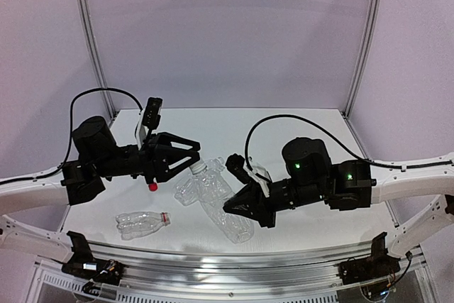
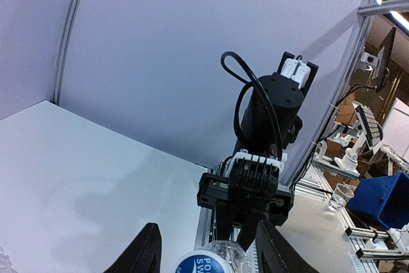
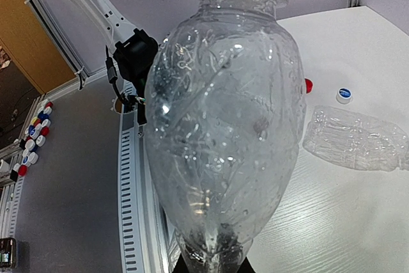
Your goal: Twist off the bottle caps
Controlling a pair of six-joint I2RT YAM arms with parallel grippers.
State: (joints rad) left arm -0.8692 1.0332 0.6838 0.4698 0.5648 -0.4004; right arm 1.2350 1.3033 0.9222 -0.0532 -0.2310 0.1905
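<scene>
Clamped on bottle (image 3: 223,126) middle with right gripper (image 1: 234,207). Narrow around its white cap (image 2: 206,264) with left gripper (image 2: 208,254), actual grip unclear. Loose red cap (image 1: 152,186) just beside left gripper; table (image 1: 298,125) stretching beyond to far edge.

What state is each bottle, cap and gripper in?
held bottle: gripped at its middle, capped.
fitted cap: screwed on the held bottle.
left gripper: open, fingers either side of the fitted cap.
right gripper: shut on the held bottle.
red cap: loose on the table.
loose white cap: on the table.
crushed bottle: lying down.
red-ringed bottle: lying down.
</scene>
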